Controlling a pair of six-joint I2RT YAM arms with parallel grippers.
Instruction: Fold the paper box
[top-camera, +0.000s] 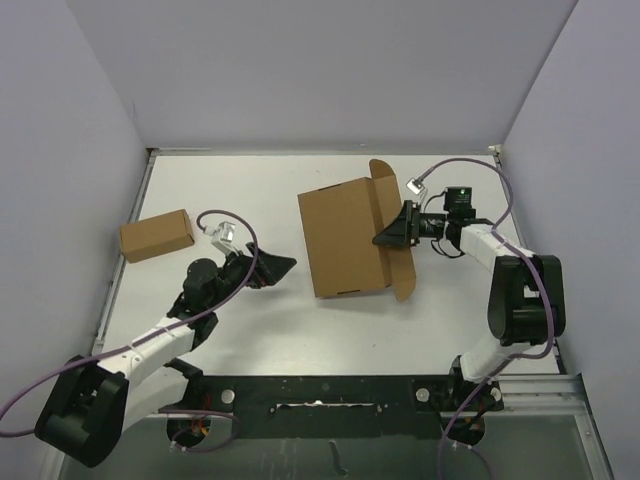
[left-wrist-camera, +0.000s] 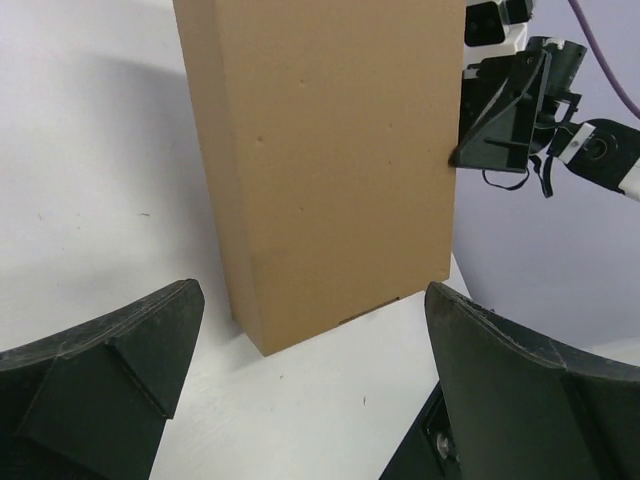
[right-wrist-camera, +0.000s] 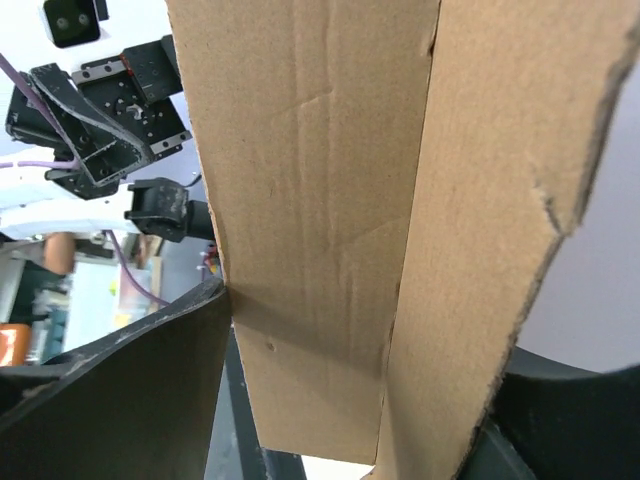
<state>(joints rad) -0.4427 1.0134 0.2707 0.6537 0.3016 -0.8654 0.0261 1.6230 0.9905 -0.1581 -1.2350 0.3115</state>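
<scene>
The paper box (top-camera: 340, 238) is held up over the middle of the table as a large, plain brown slab, with its right-hand flaps raised. My right gripper (top-camera: 392, 232) is at the box's right edge, shut on the upright flap. In the right wrist view the cardboard (right-wrist-camera: 310, 150) fills the gap between both fingers of this gripper (right-wrist-camera: 360, 340). My left gripper (top-camera: 275, 268) rests to the left of the box with its jaws wide open and empty. Its wrist view shows the box (left-wrist-camera: 330, 150) just ahead of the gripper (left-wrist-camera: 312, 330), a strip of bare table between them.
A much smaller brown cardboard box (top-camera: 157, 235) sits at the far left near the wall. Grey-white walls close in the table on the left, back and right. The right arm (left-wrist-camera: 505, 110) shows beyond the box in the left wrist view.
</scene>
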